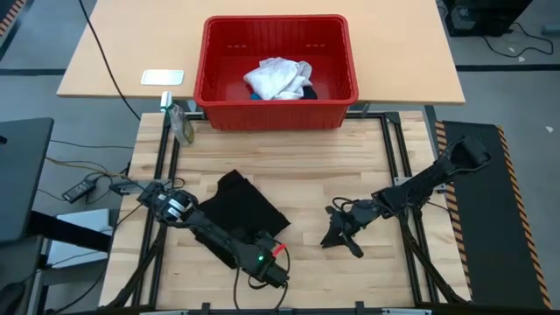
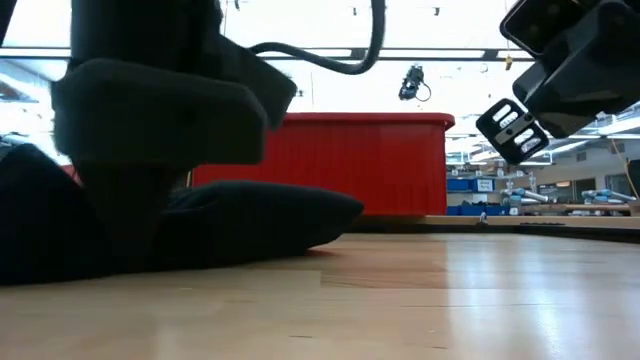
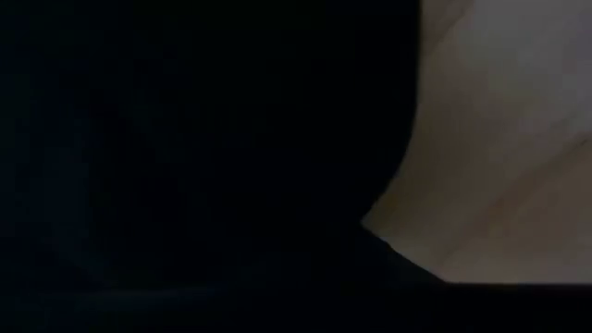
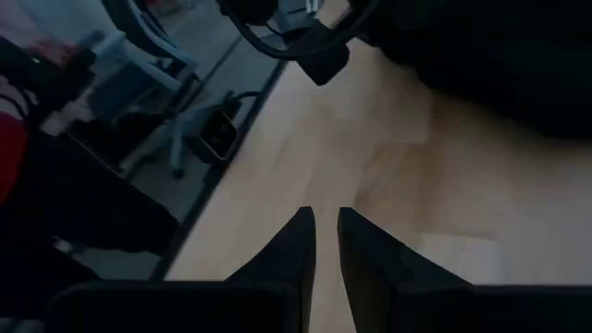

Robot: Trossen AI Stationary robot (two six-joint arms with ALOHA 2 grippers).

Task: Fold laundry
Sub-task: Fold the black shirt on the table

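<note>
Shirt [image 1: 249,210], black, lies mostly flat on counter [image 1: 350,166] w/ left tool [image 1: 273,273] low at its near edge, grip can't be told; right tool [image 1: 343,234], tips nearly together, hangs just beside it w/o touching, so best go on folding cloth.

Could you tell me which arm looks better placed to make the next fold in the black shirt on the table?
Probably the left: its gripper is at the black shirt near edge, while the right gripper hovers over bare table, apart from it.
</note>
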